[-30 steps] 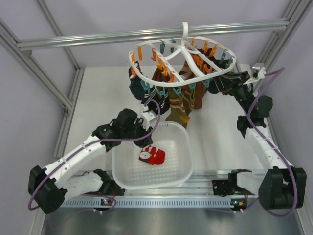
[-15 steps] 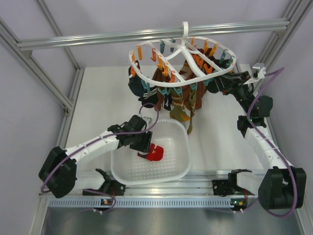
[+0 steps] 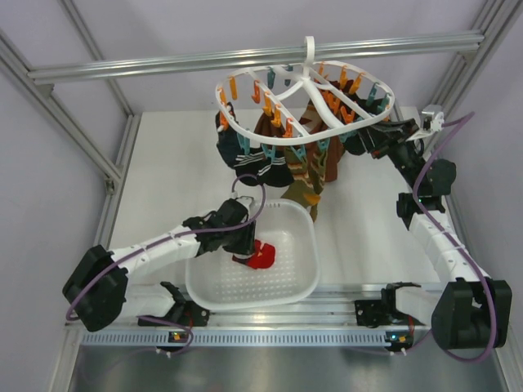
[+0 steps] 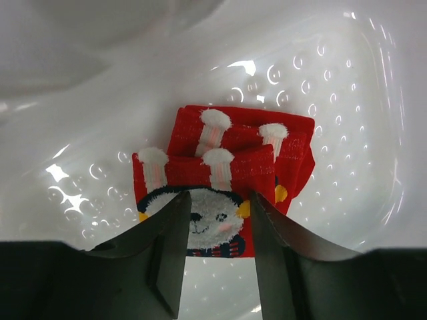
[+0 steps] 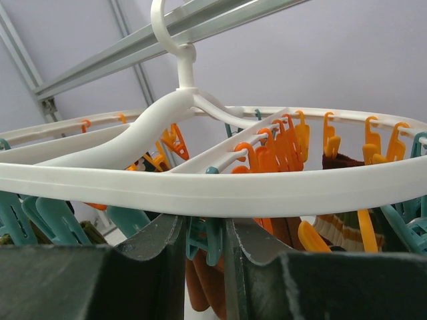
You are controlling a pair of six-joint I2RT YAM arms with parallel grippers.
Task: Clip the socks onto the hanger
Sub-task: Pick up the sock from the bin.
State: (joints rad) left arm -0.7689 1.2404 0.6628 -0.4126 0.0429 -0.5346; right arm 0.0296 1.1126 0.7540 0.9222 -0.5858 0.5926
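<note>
The two red socks [image 3: 263, 258] lie stacked and folded on the floor of the white basket; the left wrist view shows them [image 4: 227, 160] with a white snowman patch. My left gripper [image 3: 248, 247] is open just above them, its jaws standing either side of the patch [image 4: 217, 203]. The white ring hanger [image 3: 231, 122] hangs by its hook from the top bar. My right gripper [image 3: 362, 139] is under its right rim [image 5: 220, 187], shut on a teal clip [image 5: 205, 241].
The white perforated basket [image 3: 314, 245] [image 4: 100, 40] stands at the near middle, its wall close around the left gripper. Dark socks [image 3: 260, 168] and brown striped socks [image 3: 308, 173] hang from the hanger's clips. Metal frame posts stand on both sides.
My left arm has turned and come almost straight down into the basket and now sits low over the red socks. The right arm has not moved.
</note>
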